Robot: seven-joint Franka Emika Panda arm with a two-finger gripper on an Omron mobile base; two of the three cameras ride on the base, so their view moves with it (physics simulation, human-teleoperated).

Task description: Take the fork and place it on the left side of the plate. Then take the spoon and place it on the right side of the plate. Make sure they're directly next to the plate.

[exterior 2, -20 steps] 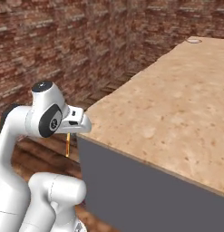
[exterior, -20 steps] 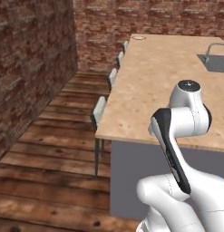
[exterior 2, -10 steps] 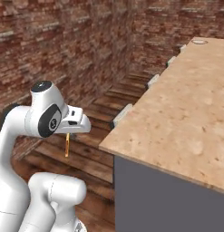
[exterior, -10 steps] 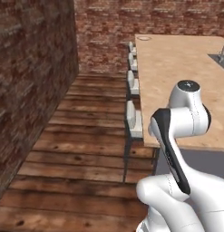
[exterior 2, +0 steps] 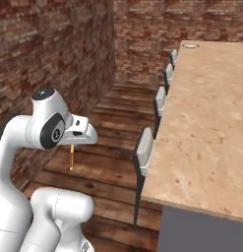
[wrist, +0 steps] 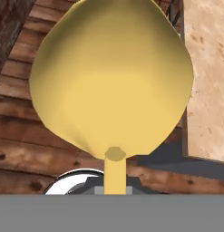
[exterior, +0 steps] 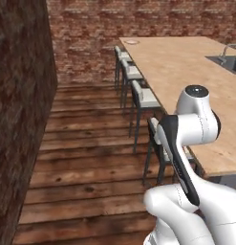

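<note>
Brick walls [exterior: 138,19] enclose the room at 9 and 12 o'clock. Dark plank floor [exterior: 91,143] throughout. Long speckled counter [exterior 2: 211,108] runs from 3 toward 12 o'clock, with a row of pale-seated stools [exterior: 143,98] along its left edge. Sink [exterior: 227,60] at 2 o'clock.

Arm: white, folded up tight over its base — the elbow is high.
Wrist: turned so the hand [exterior 2: 72,145] points down at the floor.
Hand: closed tight on the spoon [wrist: 111,77] — the spoon hangs straight down.
</note>
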